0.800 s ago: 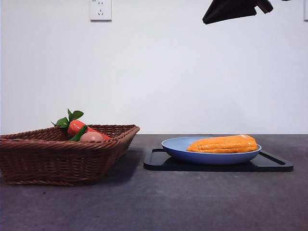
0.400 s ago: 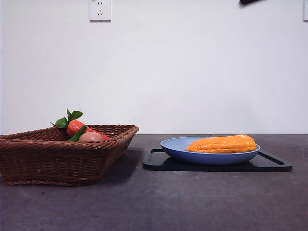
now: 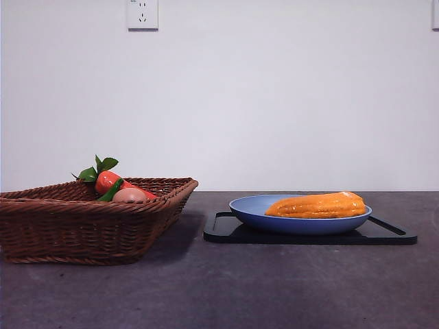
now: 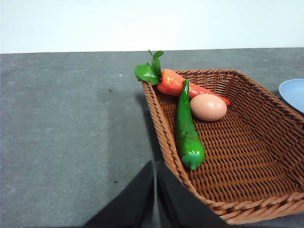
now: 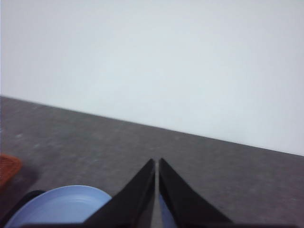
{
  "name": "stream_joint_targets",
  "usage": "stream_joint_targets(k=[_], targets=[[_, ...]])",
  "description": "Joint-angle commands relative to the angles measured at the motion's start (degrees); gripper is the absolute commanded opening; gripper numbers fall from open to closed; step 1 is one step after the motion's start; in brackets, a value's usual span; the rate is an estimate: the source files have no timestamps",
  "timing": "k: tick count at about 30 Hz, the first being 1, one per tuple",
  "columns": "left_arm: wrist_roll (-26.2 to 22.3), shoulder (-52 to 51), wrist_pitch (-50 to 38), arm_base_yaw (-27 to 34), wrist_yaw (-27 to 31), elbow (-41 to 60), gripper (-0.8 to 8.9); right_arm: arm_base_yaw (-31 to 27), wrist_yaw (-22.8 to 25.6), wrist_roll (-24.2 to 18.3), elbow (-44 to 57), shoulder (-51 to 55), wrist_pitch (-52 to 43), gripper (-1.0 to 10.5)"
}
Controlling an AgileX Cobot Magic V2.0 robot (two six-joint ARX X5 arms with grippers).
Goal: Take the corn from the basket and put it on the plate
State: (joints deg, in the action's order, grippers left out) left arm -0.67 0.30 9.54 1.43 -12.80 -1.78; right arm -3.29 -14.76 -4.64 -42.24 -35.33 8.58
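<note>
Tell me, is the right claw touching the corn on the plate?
Apart. The front view shows the corn lying alone on the plate, no claw near; the right wrist view shows the right claw above the table, holding nothing.

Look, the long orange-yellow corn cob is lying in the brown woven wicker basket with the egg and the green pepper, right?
Not quite. The long orange-yellow corn cob lies on the round light-blue plastic plate, as the front view shows. The brown woven wicker basket holds the egg and the green pepper, as the left wrist view shows.
</note>
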Motion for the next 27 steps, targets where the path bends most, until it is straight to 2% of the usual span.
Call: stream_joint_targets(k=[1,6,15,27], targets=[[0.2,0.0,-0.4,0.1,-0.1,1.6,0.08,-2.4,1.3,0.9,7.7,6.7,-2.7,0.0],[0.2,0.0,-0.4,0.1,-0.1,1.6,0.08,-3.6,7.5,0.9,21.0,17.6,-7.4,0.0],[0.2,0.0,-0.4,0.1,-0.1,1.6,0.08,-3.6,7.6,1.3,35.6,30.5,-9.8,0.0],[0.2,0.0,-0.4,0.1,-0.1,1.6,0.08,-3.5,7.7,2.6,41.4,35.1,-8.5,0.0]])
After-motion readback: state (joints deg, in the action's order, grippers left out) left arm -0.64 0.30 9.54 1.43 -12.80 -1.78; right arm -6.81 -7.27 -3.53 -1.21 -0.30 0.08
